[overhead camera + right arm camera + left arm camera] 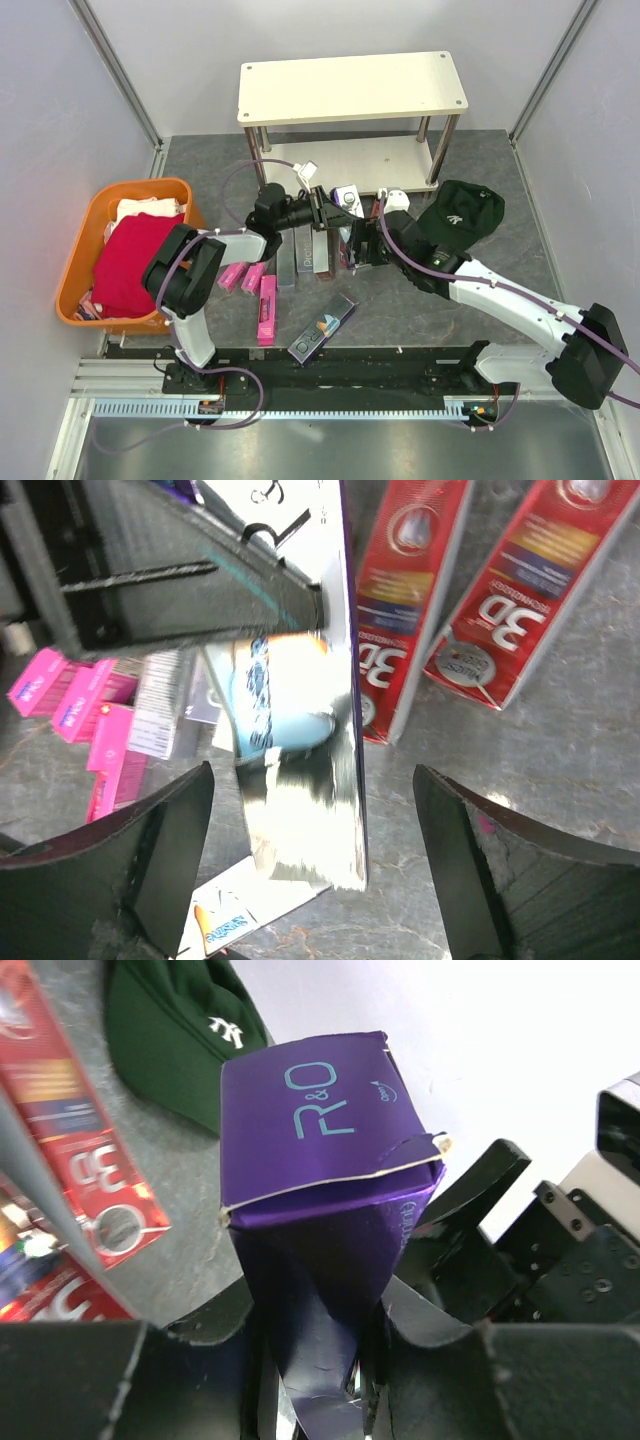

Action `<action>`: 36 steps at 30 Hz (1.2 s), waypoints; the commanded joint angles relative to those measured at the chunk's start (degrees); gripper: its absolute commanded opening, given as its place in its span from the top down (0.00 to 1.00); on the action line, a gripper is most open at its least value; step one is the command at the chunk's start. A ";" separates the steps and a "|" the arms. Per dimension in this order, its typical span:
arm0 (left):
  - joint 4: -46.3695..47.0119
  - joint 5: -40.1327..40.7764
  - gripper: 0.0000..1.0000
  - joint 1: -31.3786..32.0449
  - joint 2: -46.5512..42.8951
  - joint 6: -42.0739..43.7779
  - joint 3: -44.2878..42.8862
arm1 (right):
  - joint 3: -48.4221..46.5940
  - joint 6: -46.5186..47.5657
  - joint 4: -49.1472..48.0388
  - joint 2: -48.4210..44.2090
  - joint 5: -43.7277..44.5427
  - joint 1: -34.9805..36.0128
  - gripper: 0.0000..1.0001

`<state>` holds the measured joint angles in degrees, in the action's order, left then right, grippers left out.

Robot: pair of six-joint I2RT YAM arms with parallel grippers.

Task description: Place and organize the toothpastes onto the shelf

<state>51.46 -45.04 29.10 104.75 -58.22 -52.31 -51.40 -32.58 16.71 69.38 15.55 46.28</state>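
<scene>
Toothpaste box [320, 1140] (purple) is clamped by L gripper [326, 208] just before shelf [352, 88], R gripper [312, 772] is held open beside it; 3 pink boxes [267, 310], 2 grey boxes [287, 268], 2 red boxes [410, 600] are laid farther from shelf.

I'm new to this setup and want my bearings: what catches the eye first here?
A purple box marked R&O, clamped in the left hand near the middle of the table. Next, the orange basket with a red cloth at the left edge, and the white shelf at the back, its top board bare.
</scene>
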 commanded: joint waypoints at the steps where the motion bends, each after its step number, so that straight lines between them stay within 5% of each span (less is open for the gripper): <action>1: 8.03 -3.12 0.96 -2.81 -0.51 -3.22 1.07 | -3.71 2.16 -3.96 0.05 -2.89 0.04 0.10; 6: 9.18 -6.64 0.96 -5.98 -2.70 -2.61 1.51 | -3.10 2.96 -6.42 -1.00 -9.47 -1.98 0.08; 16: 14.89 -19.90 0.95 -8.89 -6.40 -3.13 1.25 | 2.97 3.04 -21.18 -2.24 -36.28 -11.30 0.09; 25: 41.41 -23.25 0.94 -9.06 -2.54 -21.66 0.02 | 4.11 0.33 -30.85 2.16 -52.37 -11.48 0.13; 30: 43.81 -23.69 0.94 -8.98 -2.53 -23.96 -0.68 | 5.95 -0.99 -34.02 1.19 -54.13 -11.57 0.19; 36: 43.81 -23.43 0.91 -8.98 -3.67 -23.70 -0.95 | 7.45 -4.85 -39.55 2.07 -58.52 -11.83 0.38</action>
<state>73.84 -68.12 20.23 102.78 -79.22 -50.94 -44.77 -33.78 -14.41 71.40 -37.12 34.68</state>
